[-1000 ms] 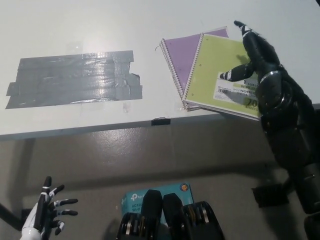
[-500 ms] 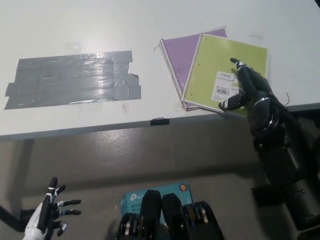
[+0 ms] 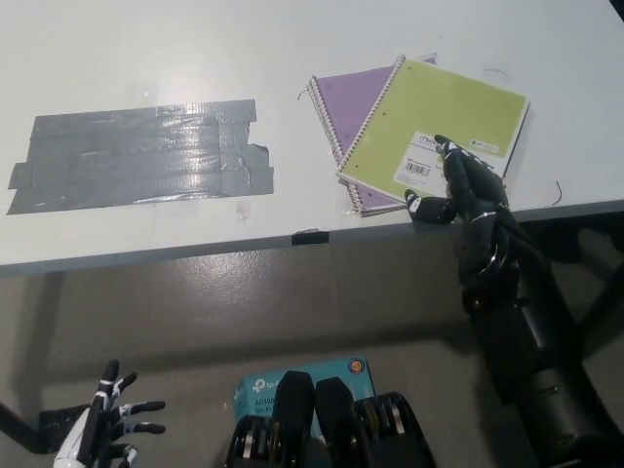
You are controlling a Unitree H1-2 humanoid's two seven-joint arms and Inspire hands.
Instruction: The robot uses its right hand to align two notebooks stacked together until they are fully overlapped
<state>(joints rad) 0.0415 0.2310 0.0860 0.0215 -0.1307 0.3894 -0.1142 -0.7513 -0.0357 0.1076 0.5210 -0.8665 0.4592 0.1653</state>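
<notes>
Two spiral notebooks lie stacked on the white table (image 3: 292, 58) near its front edge. The green notebook (image 3: 439, 122) is on top, turned clockwise against the purple notebook (image 3: 349, 97) beneath, whose left part shows. My black right hand (image 3: 456, 185) rests on the green cover's near edge by its white label, fingers spread and flat, gripping nothing. My white left hand (image 3: 105, 429) hangs low at the bottom left, below the table, fingers apart and empty.
A large patch of grey tape (image 3: 141, 154) covers the table's left half. A small black tab (image 3: 310, 237) sits on the table's front edge. On the floor lies a teal box (image 3: 268, 385).
My right hand has come down from above the green notebook to its near edge. The green notebook has turned and shifted away from the edge. The left hand sank slightly.
</notes>
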